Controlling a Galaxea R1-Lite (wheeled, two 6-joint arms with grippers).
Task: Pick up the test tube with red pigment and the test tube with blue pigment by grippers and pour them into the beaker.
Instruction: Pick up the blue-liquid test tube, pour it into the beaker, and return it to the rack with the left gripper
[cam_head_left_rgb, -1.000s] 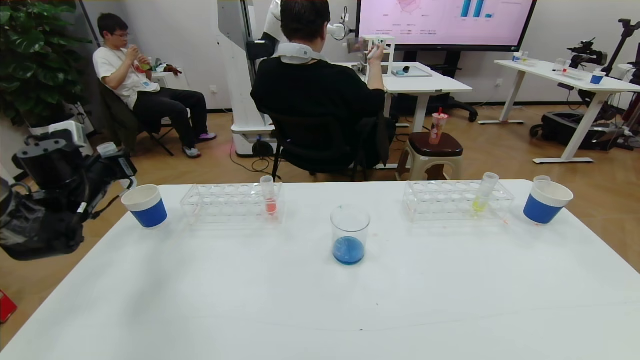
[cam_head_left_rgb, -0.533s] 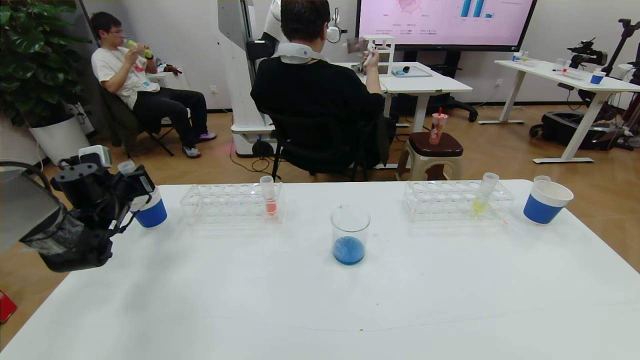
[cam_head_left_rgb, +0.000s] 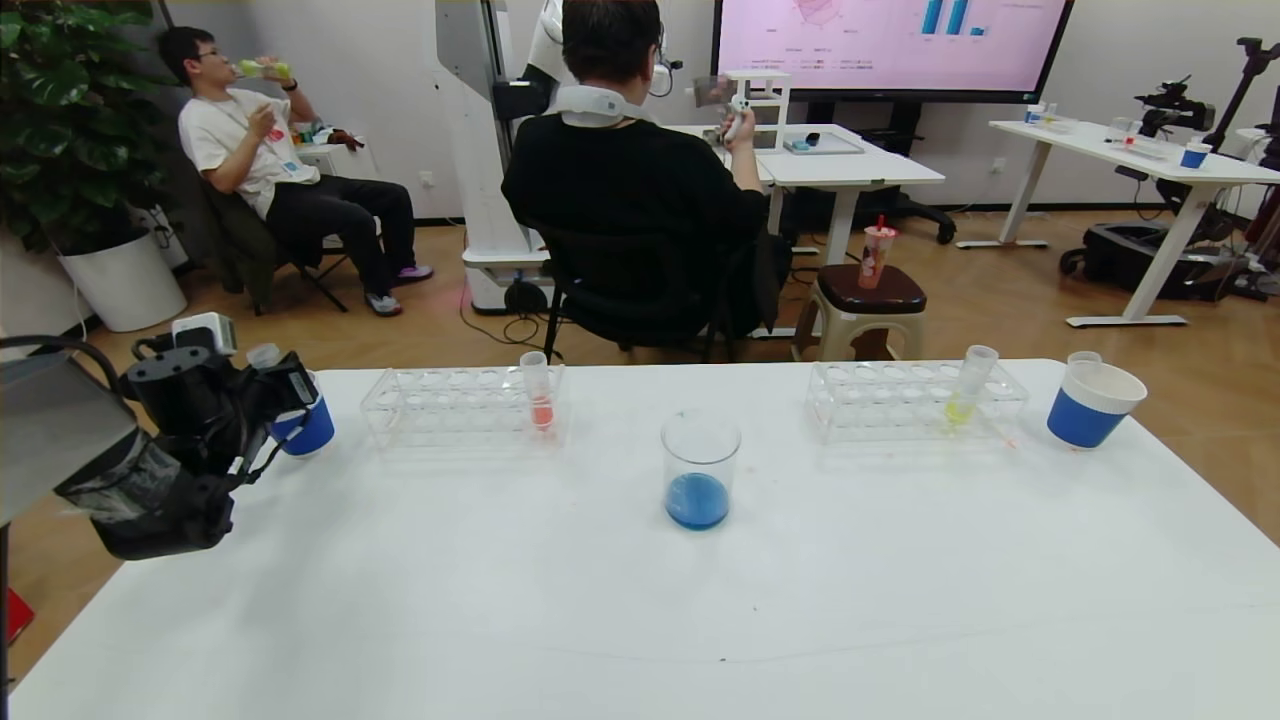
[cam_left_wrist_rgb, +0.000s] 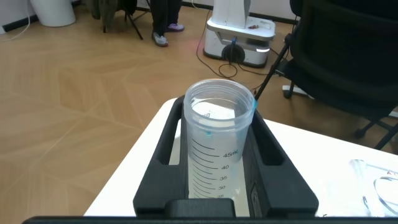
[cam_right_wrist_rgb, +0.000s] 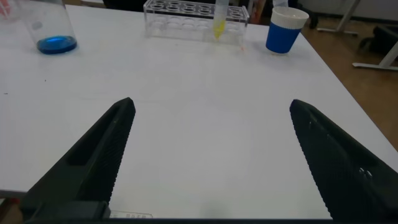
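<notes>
Red tube (cam_head_left_rgb: 540, 393): upright in my left rack (cam_head_left_rgb: 462, 405); light, slick, likely brittle, so grip mid-barrel above the liquid.
Left hand (cam_head_left_rgb: 262, 385): clamped on an empty graduated tube (cam_left_wrist_rgb: 219, 154), over the tabletop's (cam_head_left_rgb: 640, 600) left edge by a paper cup (cam_head_left_rgb: 305, 432).
Beaker (cam_head_left_rgb: 699, 470): centre, holding blue liquid; open room all round.
Right hand (cam_right_wrist_rgb: 211, 155): fingers spread, low above bare tabletop.

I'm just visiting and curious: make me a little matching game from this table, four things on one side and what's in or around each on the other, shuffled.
Things:
1. beaker
2. left rack tube
3. right rack tube
4. left gripper

Descriptions:
A. yellow-green liquid
B. shut on an emptied clear tube
C. blue liquid at the bottom
D. red-orange liquid

Pairs: 1-C, 2-D, 3-A, 4-B
</notes>
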